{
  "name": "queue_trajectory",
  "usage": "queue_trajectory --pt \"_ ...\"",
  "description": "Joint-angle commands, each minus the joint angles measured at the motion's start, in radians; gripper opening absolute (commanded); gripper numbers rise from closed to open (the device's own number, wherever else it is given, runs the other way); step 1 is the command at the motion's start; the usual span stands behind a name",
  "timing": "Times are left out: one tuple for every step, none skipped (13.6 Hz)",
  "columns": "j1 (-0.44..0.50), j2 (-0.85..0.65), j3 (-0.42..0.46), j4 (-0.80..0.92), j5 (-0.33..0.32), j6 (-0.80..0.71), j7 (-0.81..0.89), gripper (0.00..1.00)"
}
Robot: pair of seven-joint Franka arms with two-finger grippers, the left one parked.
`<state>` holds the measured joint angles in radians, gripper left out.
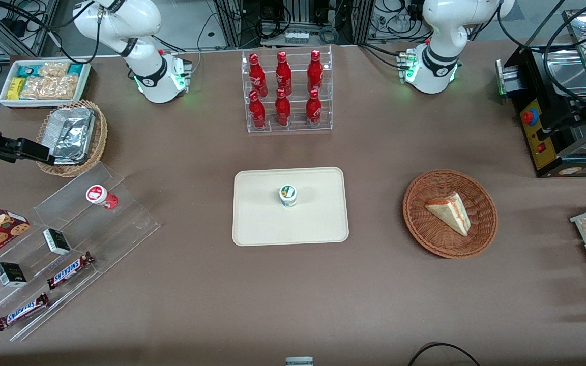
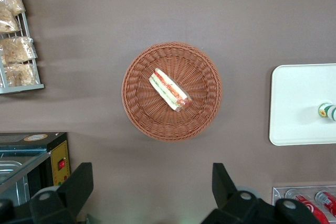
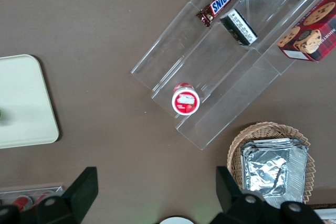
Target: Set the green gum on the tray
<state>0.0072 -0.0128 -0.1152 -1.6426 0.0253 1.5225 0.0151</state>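
The green gum (image 1: 288,195), a small white bottle with a green-rimmed lid, stands upright near the middle of the cream tray (image 1: 318,223). Both also show in the left wrist view, the gum (image 2: 326,110) on the tray (image 2: 294,103). My gripper (image 1: 38,151) is raised above the table at the working arm's end, well away from the tray, over the edge of the foil basket. In the right wrist view the gripper (image 3: 155,182) is open and empty, with bare table between its fingers (image 3: 84,187). A corner of the tray (image 3: 21,103) shows there too.
A red-lidded bottle (image 1: 97,194) stands on the clear acrylic step stand (image 1: 120,229) with Snickers bars and small boxes. The foil container in its wicker basket (image 1: 71,134), a snack bin (image 1: 44,81), a cola bottle rack (image 1: 288,91), a sandwich basket (image 1: 449,213) and a black machine (image 1: 562,112) surround the tray.
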Motion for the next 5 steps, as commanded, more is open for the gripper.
queue_trajectory --pt "-0.039 -0.004 0.047 0.024 -0.002 -0.018 -0.007 1.00" --pt "-0.058 -0.004 0.067 0.026 -0.002 -0.018 -0.007 1.00" --pt "-0.059 -0.004 0.069 0.026 -0.001 -0.016 -0.007 1.00" --pt "-0.055 -0.004 0.069 0.027 -0.004 -0.016 -0.004 1.00" --pt "-0.049 -0.003 0.069 0.029 -0.007 -0.016 -0.001 1.00"
